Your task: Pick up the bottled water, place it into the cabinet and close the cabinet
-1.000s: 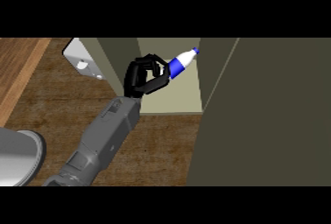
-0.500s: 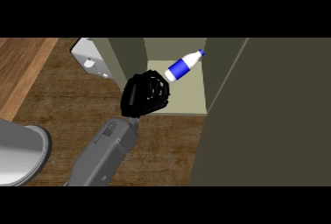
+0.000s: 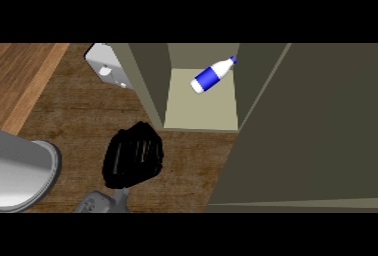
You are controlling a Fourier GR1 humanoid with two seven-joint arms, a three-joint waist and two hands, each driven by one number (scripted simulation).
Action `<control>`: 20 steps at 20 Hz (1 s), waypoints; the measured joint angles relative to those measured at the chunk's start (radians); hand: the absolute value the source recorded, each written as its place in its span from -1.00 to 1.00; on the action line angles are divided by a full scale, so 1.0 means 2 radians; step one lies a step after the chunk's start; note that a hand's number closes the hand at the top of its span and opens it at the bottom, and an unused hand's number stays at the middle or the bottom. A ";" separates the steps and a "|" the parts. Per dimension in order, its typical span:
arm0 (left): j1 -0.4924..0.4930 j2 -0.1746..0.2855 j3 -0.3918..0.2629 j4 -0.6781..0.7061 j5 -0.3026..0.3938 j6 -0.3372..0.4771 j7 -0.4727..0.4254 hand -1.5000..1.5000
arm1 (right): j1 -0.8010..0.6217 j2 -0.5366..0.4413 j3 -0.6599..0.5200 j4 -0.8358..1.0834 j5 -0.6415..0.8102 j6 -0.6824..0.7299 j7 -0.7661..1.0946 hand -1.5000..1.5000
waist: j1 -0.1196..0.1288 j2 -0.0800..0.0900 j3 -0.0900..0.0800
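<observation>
One bottled water (image 3: 210, 77) lies tilted inside the open cabinet (image 3: 199, 114), cap toward the back right corner. One left hand (image 3: 134, 155) hovers outside the cabinet's front edge, well apart from it. Whether the hand is open or closed cannot be told.

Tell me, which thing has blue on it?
The bottled water, tilted inside the cabinet: white with a blue band and cap. The grey round thing and white box have no blue.
</observation>
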 measured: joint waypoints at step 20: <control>0.332 0.145 0.025 -0.302 0.033 -0.051 -0.037 1.00 | -0.201 0.146 0.023 0.044 0.020 0.032 0.185 1.00 | -0.001 0.003 -0.002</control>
